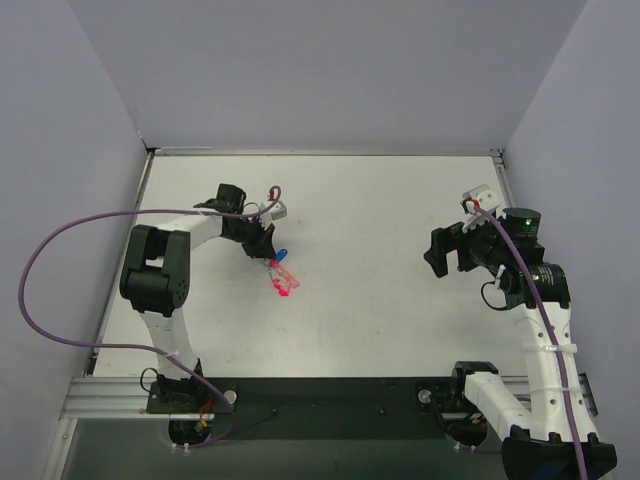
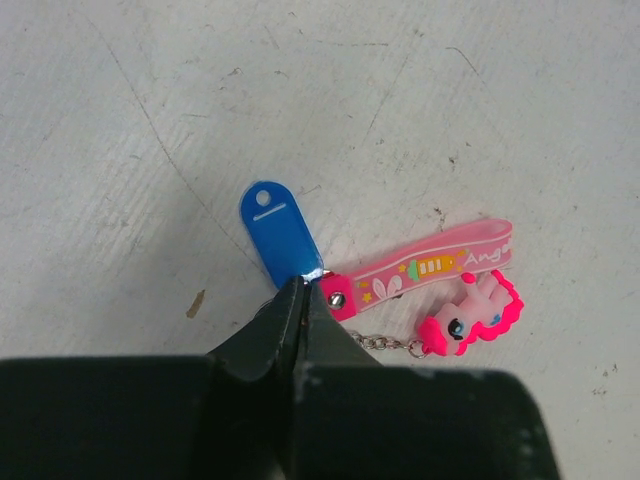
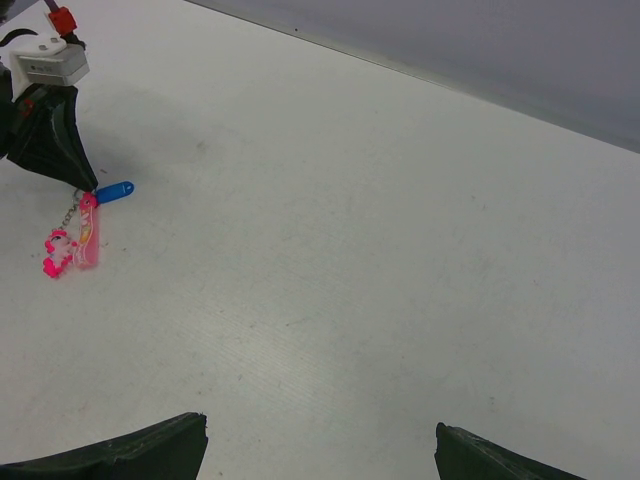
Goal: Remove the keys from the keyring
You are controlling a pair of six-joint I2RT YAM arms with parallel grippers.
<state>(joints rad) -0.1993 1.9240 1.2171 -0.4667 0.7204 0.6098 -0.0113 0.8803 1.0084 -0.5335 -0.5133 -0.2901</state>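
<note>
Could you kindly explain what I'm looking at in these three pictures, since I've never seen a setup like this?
These are two robot arms bolted at the near edge of a white table, seen three ways. The overhead picture shows both arms. The other two come from cameras on their wrists.

On the table lies a small bunch: a blue tag, a pink strap and a pink pony charm on a short chain.

The left gripper has its fingers shut right where the blue tag and pink strap join. Whether it pinches the ring there, I cannot tell.

The right gripper hovers open, far from the bunch, holding nothing.
</note>
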